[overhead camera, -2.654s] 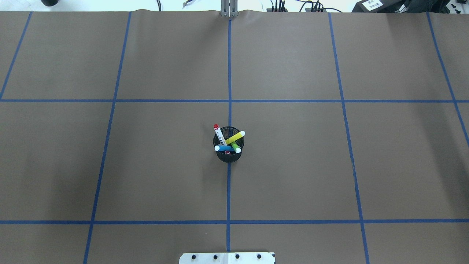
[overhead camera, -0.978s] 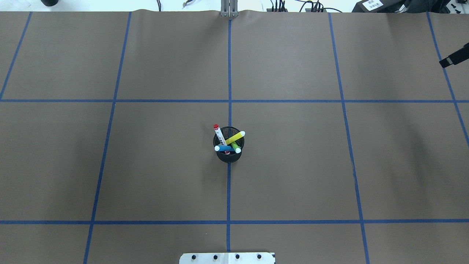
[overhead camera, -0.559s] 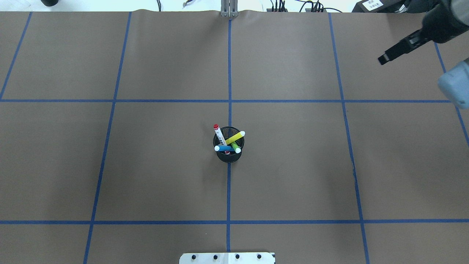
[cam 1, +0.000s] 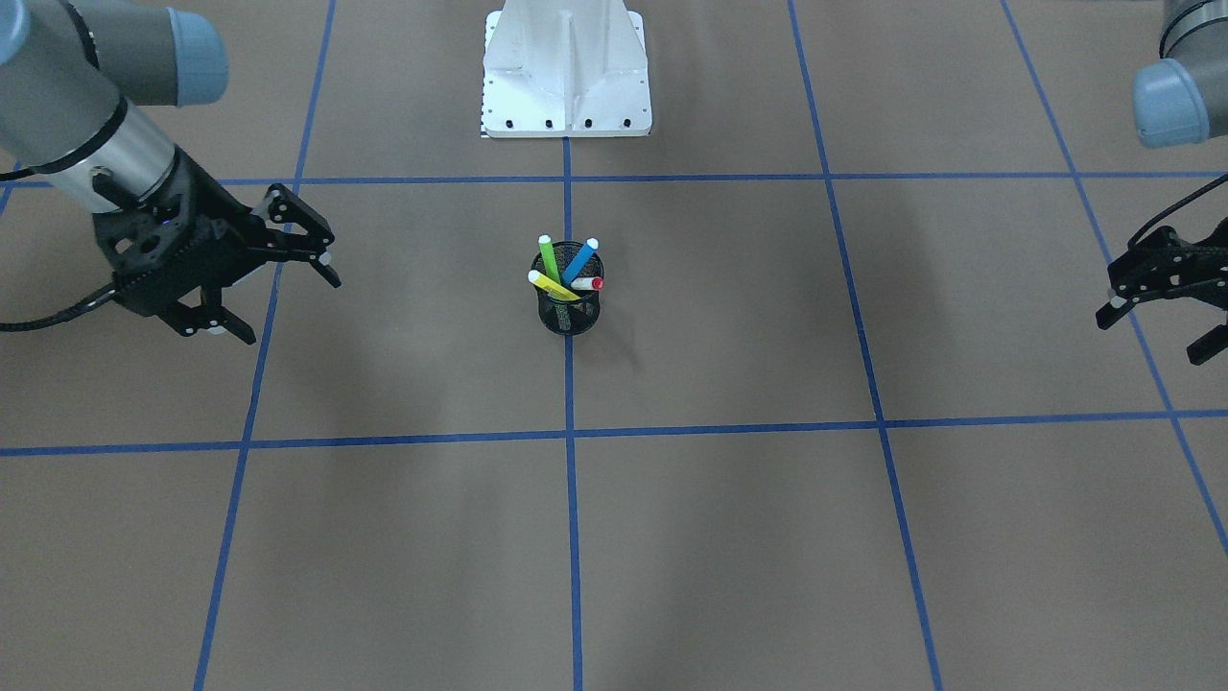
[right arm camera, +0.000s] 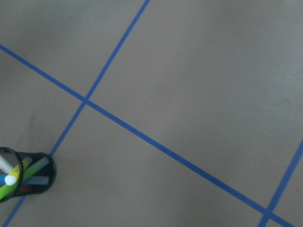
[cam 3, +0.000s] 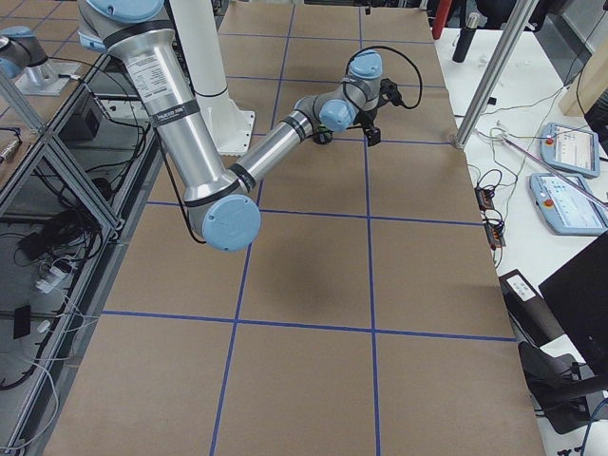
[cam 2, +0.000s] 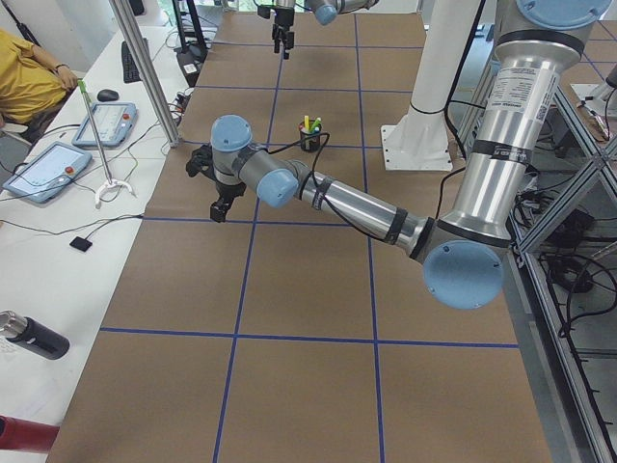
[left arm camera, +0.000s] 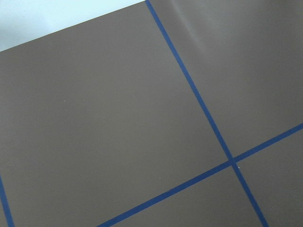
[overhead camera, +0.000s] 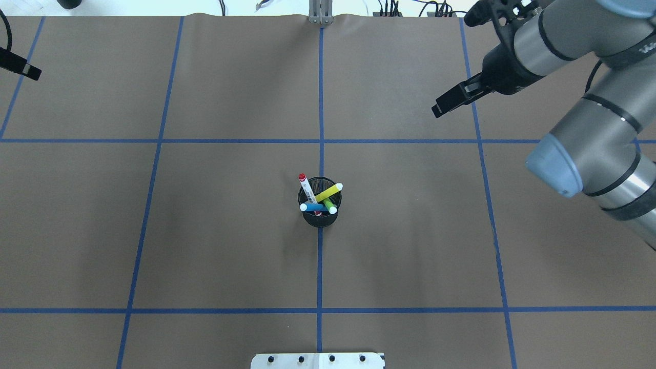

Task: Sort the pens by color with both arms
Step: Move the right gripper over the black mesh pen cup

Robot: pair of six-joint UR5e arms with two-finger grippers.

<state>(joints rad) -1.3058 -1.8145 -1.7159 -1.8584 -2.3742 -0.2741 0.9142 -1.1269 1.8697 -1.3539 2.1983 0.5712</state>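
Four pens stand in a black mesh cup [overhead camera: 320, 218] at the table's middle: blue pen [overhead camera: 313, 207], green pen [overhead camera: 329, 205], yellow pen [overhead camera: 328, 193], and white pen with red cap [overhead camera: 306, 188]. The cup also shows in the front view [cam 1: 568, 312] and at the lower left of the right wrist view [right arm camera: 33, 177]. My right gripper [cam 1: 288, 307] is open and empty, well to the cup's right and further out. My left gripper [cam 1: 1151, 338] is open and empty, far to the cup's left. In the overhead view only one finger [overhead camera: 23, 69] of it shows.
The brown table cover is marked with a blue tape grid [overhead camera: 320, 102]. The white pedestal base [cam 1: 566, 77] stands at the robot's side. An operator [cam 2: 29, 82], tablets and cables are on the white bench beyond the far edge.
My right arm has swung into the overhead view from the right and moved left toward the middle. A finger of my left gripper has come in at the left edge. The pens have not moved.
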